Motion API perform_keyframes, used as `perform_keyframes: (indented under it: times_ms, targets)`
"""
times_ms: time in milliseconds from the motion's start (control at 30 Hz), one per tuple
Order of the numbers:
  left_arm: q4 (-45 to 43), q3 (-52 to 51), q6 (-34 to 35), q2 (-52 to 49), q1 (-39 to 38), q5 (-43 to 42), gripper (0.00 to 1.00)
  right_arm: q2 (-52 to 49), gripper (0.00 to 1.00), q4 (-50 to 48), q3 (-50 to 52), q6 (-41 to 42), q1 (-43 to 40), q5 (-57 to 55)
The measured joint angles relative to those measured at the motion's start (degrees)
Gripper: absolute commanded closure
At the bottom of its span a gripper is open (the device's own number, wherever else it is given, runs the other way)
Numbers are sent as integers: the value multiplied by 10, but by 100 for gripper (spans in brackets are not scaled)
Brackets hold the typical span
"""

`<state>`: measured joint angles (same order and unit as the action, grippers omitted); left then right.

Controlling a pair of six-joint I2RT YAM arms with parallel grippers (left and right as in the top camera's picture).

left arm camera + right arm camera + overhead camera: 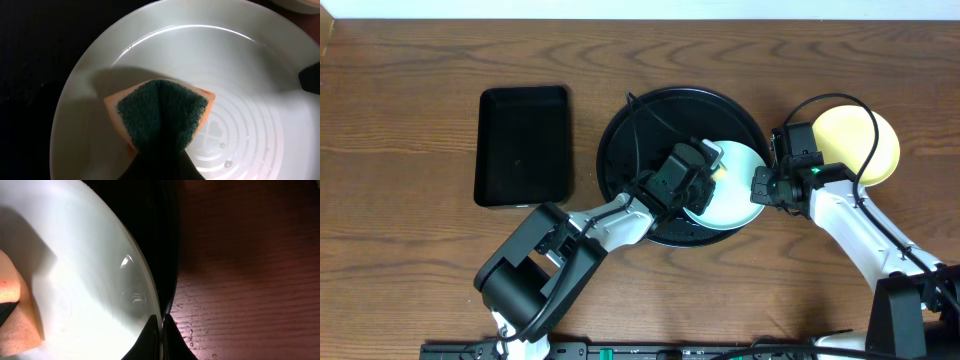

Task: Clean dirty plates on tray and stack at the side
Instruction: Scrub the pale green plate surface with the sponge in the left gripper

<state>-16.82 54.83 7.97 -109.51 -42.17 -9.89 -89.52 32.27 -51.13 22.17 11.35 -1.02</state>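
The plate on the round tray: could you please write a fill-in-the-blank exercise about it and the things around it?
1. The left gripper presses a ___ onto the pale plate.
2. The right gripper is shut on this plate's ___.
3. The other plate, on the table beside the round tray, is ___ in colour.
Missing words: sponge; rim; yellow.

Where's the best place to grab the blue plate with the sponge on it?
Probably the plate's thin rim on its right edge, coming from the right, outside the tray, where the right fingers pinch it. It is shallow and lies in the tray, and the sponge sits left of its middle, so only the edge gives a hold.
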Motion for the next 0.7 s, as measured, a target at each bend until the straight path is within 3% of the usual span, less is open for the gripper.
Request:
perform_keyframes:
  times_ms: [700]
  targets:
    - [-30,0,-1,-6,0,27,92,0,99,0,0,0,-1,0]
